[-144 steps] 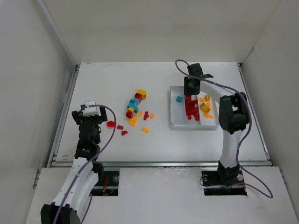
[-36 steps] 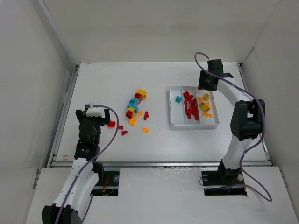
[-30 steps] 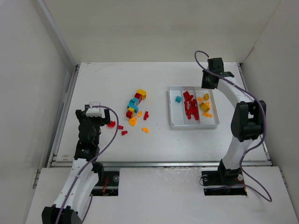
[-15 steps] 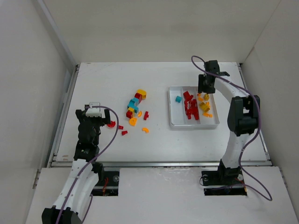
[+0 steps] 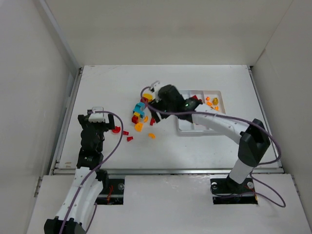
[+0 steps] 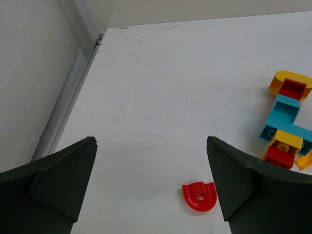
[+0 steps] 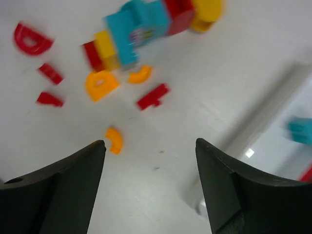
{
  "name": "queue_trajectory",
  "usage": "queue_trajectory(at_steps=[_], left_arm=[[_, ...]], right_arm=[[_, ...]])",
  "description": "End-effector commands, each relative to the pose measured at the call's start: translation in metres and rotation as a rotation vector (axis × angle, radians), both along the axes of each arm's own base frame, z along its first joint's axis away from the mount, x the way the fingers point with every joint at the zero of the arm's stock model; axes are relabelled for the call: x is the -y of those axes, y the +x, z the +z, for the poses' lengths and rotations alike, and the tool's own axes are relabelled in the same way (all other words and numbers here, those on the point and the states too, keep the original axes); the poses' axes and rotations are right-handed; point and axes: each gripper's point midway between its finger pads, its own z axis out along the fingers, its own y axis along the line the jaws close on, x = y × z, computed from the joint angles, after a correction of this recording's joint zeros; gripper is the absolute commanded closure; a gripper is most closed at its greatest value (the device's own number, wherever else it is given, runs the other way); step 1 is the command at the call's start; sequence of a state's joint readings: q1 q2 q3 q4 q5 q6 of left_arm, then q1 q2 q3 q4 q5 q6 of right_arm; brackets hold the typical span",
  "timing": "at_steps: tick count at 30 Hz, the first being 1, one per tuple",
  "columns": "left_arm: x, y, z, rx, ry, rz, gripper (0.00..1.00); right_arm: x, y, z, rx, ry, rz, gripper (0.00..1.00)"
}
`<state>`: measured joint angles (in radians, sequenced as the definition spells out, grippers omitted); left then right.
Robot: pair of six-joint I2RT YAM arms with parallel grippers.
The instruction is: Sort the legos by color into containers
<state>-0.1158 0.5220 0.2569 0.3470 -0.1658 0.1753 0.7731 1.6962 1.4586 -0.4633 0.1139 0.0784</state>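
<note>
My right gripper (image 5: 155, 105) hangs over the loose heap of small red, orange-yellow and teal plastic lego bricks (image 5: 140, 111) in the middle of the white table (image 5: 107, 83). Its fingers (image 7: 73, 185) stand wide apart with nothing between them. The arm crosses the white plastic three-compartment tray (image 5: 181, 128), hiding most of it. A few orange bricks (image 5: 214, 101) show in its right compartment, and a blurred teal brick (image 7: 300, 130) lies in the tray. My left gripper (image 6: 150, 144) is also spread wide and empty, above bare table near a red horseshoe-shaped brick (image 6: 199, 196).
</note>
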Motion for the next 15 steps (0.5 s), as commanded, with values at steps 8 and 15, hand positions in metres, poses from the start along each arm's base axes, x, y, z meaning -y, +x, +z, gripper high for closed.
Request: queue_trajectory(at_steps=[8,15], left_arm=[[-0.007,-0.001,0.043,0.125,-0.01,0.038,0.06],[-0.01,-0.002,0.045,0.133,-0.003,0.047,0.06]], right_arm=[[-0.057,-0.073,-0.101,-0.092,-0.124,0.34,0.2],[-0.067,-0.071,-0.135,-0.147,-0.157,0.362,0.25]])
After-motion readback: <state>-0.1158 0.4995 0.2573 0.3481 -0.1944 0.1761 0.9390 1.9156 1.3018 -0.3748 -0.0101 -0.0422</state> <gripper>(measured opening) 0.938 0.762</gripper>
